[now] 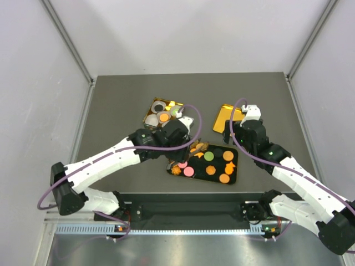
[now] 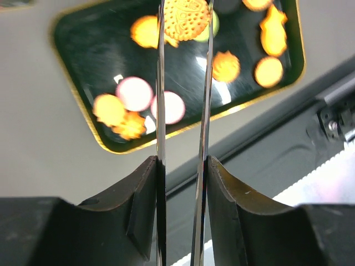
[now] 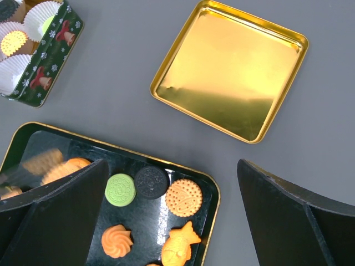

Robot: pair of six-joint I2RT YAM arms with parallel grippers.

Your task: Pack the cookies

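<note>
Left pincer (image 1: pixel 191 145), closed on a round orange patterned cookie (image 2: pixel 186 16), holds it above the gold-rimmed black tray (image 2: pixel 89 50) of cookies (image 3: pixel 184 197), presumably bound for the green square tin (image 3: pixel 52 64) at eleven o'clock; right pincer (image 3: pixel 172 221) gapes empty.

Soft, even overhead light in the top view, and the matte dark grey tabletop (image 1: pixel 122 100) takes only faint shadows. The square gold metal lid (image 1: pixel 224 115), just beyond the glossy black gold-rimmed tray (image 1: pixel 237 166), flares orange. In the left wrist view the tray is well out of focus. Its orange and pink cookies (image 2: pixel 135 93) glow blown-out, with white glare spots between them. Only the round orange dotted cookie (image 2: pixel 186 19) over the tray's far end reads crisp. The right wrist view is sharp, bar an orange smear (image 3: pixel 39 163) at the tray's left end.
</note>
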